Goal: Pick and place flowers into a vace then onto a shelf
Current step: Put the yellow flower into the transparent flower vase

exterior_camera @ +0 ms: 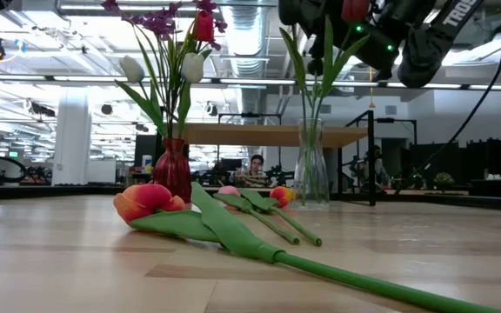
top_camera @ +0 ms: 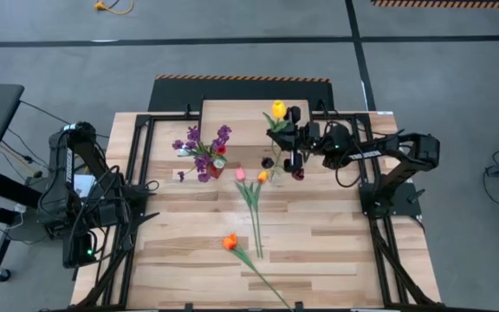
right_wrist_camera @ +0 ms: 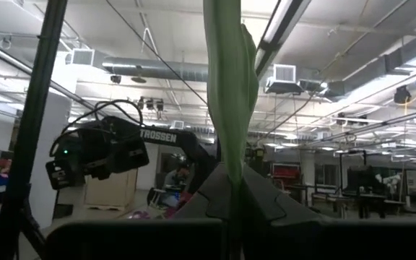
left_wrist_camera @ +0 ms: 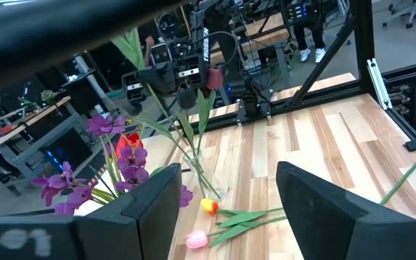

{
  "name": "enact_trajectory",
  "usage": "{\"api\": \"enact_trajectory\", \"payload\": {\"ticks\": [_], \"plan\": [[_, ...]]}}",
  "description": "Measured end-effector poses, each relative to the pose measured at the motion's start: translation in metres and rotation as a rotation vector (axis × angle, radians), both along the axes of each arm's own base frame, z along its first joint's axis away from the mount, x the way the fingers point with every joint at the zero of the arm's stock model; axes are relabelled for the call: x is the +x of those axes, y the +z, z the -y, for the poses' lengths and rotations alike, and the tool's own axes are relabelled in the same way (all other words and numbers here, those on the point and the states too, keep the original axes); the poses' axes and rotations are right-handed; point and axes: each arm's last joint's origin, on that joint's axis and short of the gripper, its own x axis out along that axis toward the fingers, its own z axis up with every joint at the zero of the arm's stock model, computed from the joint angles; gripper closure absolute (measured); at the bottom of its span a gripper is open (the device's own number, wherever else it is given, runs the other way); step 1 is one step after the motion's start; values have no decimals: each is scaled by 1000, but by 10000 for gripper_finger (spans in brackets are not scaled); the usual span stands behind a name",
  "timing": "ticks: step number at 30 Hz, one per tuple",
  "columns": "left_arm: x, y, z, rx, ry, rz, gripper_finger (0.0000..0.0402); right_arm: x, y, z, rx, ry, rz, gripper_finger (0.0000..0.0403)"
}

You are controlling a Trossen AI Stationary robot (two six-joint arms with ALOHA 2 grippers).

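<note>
Here the left claw waits with fingers apart at the bench's left edge, near the red vase of purple sprigs. Further right, loose tulips lie mid-bench (three in all). Rightmost, the right claw is clamped on a green stem above the clear vase; I would lower it straight, releasing only once seated.

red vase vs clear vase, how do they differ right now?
The red vase is opaque and squat; the clear vase is glass, taller and slimmer. The red vase holds a full bunch of purple sprigs and tulips; the clear vase holds a dark red tulip and a black one, with another stem shut in the right gripper above it. Both stand upright on the table.
</note>
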Motion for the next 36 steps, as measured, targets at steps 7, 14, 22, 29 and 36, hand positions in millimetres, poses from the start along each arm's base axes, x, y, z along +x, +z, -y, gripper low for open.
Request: {"api": "enact_trajectory", "payload": {"ticks": [7, 14, 22, 29, 36], "plan": [[0, 0, 0, 0, 0, 0, 182, 0, -1, 0, 11, 28, -14, 402], [0, 0, 0, -1, 0, 0, 182, 0, 0, -1, 9, 27, -13, 399], [0, 0, 0, -1, 0, 0, 182, 1, -1, 0, 12, 27, -21, 392], [0, 0, 1, -10, 0, 2, 182, 1, -2, 0, 13, 28, -28, 391], [0, 0, 1, -14, 0, 3, 182, 1, -2, 0, 13, 29, -30, 380]]}}
